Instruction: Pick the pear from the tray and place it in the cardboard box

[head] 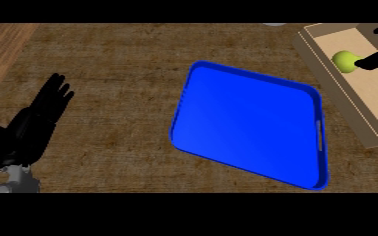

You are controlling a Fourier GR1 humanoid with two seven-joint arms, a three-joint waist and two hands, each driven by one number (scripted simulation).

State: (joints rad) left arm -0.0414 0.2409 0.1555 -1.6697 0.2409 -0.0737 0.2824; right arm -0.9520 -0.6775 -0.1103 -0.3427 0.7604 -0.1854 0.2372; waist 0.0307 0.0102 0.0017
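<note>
Head view looks steeply down on a brown, rough-grained bench (111, 70). A blue tray (244, 120) lies near the middle, turned at a slant to the bench's edges, with a raised rim all round and 1 narrow handle slot in its right-hand wall.

At the upper right stands the cardboard box (343, 90), cut off by the view's right edge, its pale floor showing between tan walls. The pear (344, 61), yellow-green, sits inside the box on that floor, close to the box's left wall and well apart from the tray.

Only a small black part of the right hand (368, 61) shows, coming in from the right edge and touching the pear's right side. So little of it is in view that I cannot tell whether it is clasping the pear or merely lying against it.

At the left edge the left hand (40, 115) rests, with its fingers (57, 87) straight, slightly spread and pointing up the view, holding nothing. Its grey forearm shows in the lower left corner.
</note>
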